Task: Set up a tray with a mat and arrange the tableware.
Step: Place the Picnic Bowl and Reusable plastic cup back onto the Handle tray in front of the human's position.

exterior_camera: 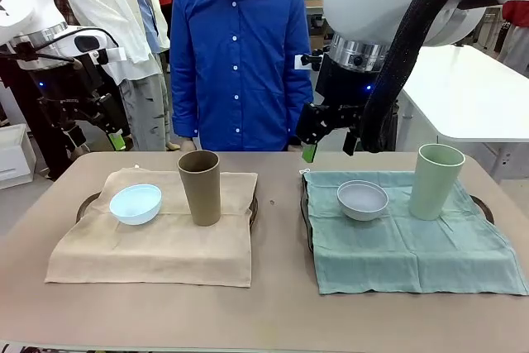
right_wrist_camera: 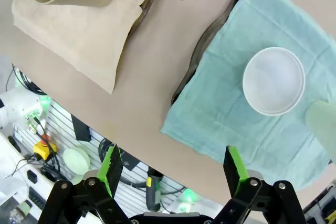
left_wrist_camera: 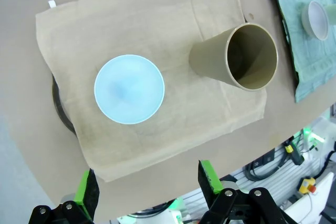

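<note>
Bright, even overhead room light throughout. Soft, faint shadows beside the tan tumbler [exterior_camera: 200, 187] and pale green tumbler [exterior_camera: 436, 181]. No harsh glare on the table [exterior_camera: 273, 312]. Front view sharp; wrist views bowed at edges, near fingers slightly soft.

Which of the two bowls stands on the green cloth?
The white round bowl, beside the pale green tumbler; the pale blue round bowl sits on the tan cloth.
</note>
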Motion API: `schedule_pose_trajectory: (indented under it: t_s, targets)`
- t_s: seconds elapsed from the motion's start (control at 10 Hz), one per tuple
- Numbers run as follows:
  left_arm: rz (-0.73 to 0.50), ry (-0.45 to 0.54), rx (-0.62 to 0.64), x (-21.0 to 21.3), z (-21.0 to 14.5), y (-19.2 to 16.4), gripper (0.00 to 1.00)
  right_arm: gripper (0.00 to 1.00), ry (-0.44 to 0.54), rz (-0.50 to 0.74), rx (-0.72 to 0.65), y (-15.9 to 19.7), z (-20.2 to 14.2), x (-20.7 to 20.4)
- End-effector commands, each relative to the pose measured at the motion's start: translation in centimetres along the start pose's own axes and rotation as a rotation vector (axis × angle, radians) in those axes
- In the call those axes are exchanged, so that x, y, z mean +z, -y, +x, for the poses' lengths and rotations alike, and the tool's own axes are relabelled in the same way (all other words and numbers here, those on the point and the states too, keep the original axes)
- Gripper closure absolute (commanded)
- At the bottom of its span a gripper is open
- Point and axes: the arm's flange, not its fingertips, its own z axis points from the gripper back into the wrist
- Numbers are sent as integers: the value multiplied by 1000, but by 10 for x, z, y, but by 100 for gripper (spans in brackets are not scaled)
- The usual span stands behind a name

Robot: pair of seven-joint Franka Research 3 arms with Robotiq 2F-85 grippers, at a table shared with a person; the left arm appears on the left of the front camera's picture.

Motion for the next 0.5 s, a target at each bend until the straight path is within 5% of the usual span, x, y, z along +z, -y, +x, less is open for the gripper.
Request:
schedule_pose_trajectory:
  t_s: [0.0, 0.2, 0.4]
  targets:
    - [-48, 7, 8, 5, 2, 4, 0, 0, 30, -146, -80, 15, -7, 5]
    - [-117, -7, 40, 13, 0, -2, 0, 0, 49, -311, -280, 58, -30, 17]
    - [-189, -25, 83, 17, -3, -16, 0, 0, 118, -296, -404, 96, -63, 44]
